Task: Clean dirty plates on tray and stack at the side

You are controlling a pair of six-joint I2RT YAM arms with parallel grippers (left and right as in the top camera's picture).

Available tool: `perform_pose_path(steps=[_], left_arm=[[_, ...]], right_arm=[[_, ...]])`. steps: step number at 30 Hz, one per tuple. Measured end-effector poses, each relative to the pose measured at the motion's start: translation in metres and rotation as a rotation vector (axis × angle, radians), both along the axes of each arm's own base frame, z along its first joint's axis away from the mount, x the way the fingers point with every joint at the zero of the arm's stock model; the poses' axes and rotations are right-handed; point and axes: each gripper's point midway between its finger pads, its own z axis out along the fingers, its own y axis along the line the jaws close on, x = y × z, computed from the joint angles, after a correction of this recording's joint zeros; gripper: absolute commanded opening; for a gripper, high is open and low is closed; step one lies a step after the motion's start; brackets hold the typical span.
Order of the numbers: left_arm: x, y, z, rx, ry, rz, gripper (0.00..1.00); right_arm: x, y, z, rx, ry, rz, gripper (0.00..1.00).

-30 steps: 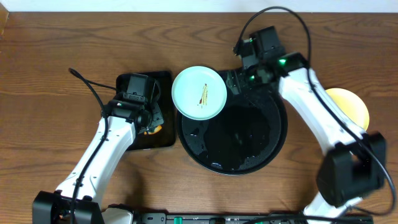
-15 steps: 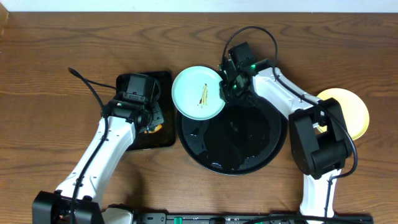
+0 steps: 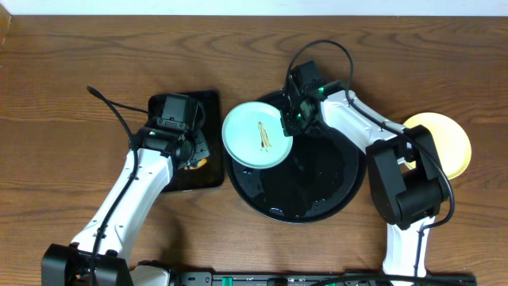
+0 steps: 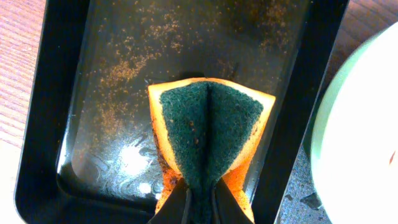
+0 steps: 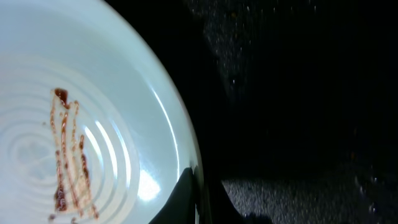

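Overhead view: the left gripper (image 3: 193,155) hangs over the small tray (image 3: 208,102), a black rectangular one left of the round tray (image 3: 317,187). Its jaws are pressed together on a sponge (image 4: 208,130), orange with a dark green scouring face, pinched at its near edge so that it folds into a V. The left wrist view shows brown specks and wet patches on the small tray's floor beneath the sponge.

Just right of it, the mint plate (image 3: 255,135) lies on the left part of the round tray, its left edge reaching out past the tray's rim toward the small tray. Thin brown streaks (image 5: 68,155) cross the plate's middle.

The right gripper (image 3: 287,125) is at the mint plate's right edge. In the right wrist view its dark fingers are clamped on the rim, one above and one below, over the wet black tray.

The yellow plate (image 3: 448,135) rests on the table (image 3: 79,63) at the far right, well apart from the round tray, partly hidden behind the right arm.
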Motion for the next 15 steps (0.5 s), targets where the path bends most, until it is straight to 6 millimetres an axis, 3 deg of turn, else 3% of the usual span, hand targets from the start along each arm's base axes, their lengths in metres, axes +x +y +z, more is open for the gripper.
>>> perform_pose_path(steps=[7,9,15], left_arm=[[0.001,-0.006,0.0,-0.027,-0.004,-0.019,0.07],[0.007,-0.016,0.003,-0.07,-0.029,-0.067,0.07],[0.029,-0.077,0.026,-0.265,-0.171,-0.314,0.08]], right_arm=[[-0.027,-0.012,0.0,-0.048,0.105,-0.002,0.01],[-0.036,-0.02,0.0,-0.09,0.135,-0.014,0.01],[-0.053,-0.042,0.002,-0.195,0.182,-0.039,0.01]])
